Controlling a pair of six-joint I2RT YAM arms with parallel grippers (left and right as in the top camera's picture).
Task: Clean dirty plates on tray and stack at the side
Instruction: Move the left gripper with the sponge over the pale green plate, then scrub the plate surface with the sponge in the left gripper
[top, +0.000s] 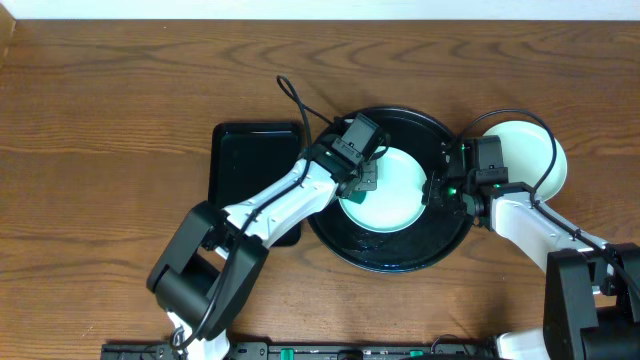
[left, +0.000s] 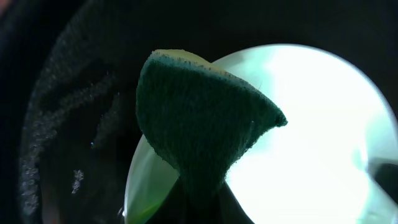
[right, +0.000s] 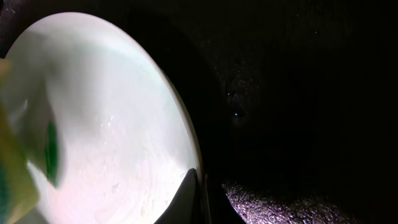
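On the round black tray (top: 400, 262) lies a pale mint plate (top: 400, 200). My left gripper (top: 368, 182) is over the plate's left part, shut on a dark green sponge (left: 199, 118) that hangs over the plate (left: 311, 124). My right gripper (top: 437, 188) is shut on the plate's right rim, with one finger (right: 186, 196) over the plate's inner face (right: 106, 106). A small green patch (right: 51, 152) shows beside the sponge's yellow edge (right: 9, 180). A white plate (top: 525, 150) sits on the table to the right of the tray.
A smaller rectangular black tray (top: 250, 160) lies left of the round tray, partly under my left arm. Water drops speckle the round tray's glossy floor (left: 62, 112). A black cable (top: 295, 100) loops above the left wrist. The brown wooden table (top: 120, 120) extends left and back.
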